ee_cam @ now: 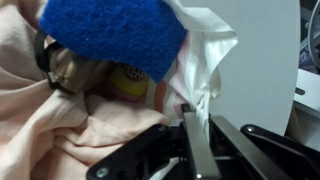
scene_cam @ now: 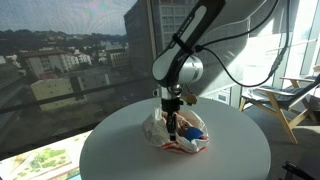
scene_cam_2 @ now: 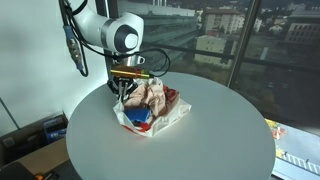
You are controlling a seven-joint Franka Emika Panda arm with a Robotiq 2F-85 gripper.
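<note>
In an exterior view my hand (scene_cam: pixel 173 128) dips into the crumpled bag (scene_cam: pixel 158 130) mid-counter (scene_cam: pixel 110 152); in an exterior view it meets the bag's (scene_cam_2: pixel 172 115) left side; in the wrist view I see it opening at a white bag fold, with a blue sponge (ee_cam: pixel 110 35) above pink cloth (ee_cam: pixel 60 125).

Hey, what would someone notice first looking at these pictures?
A crumpled bag sits in the middle of the round table, the pincer reaching down into it. In the wrist view a blue sponge fills the top, pink cloth below it, and the pincer is slightly open at the bag's white edge.
</note>
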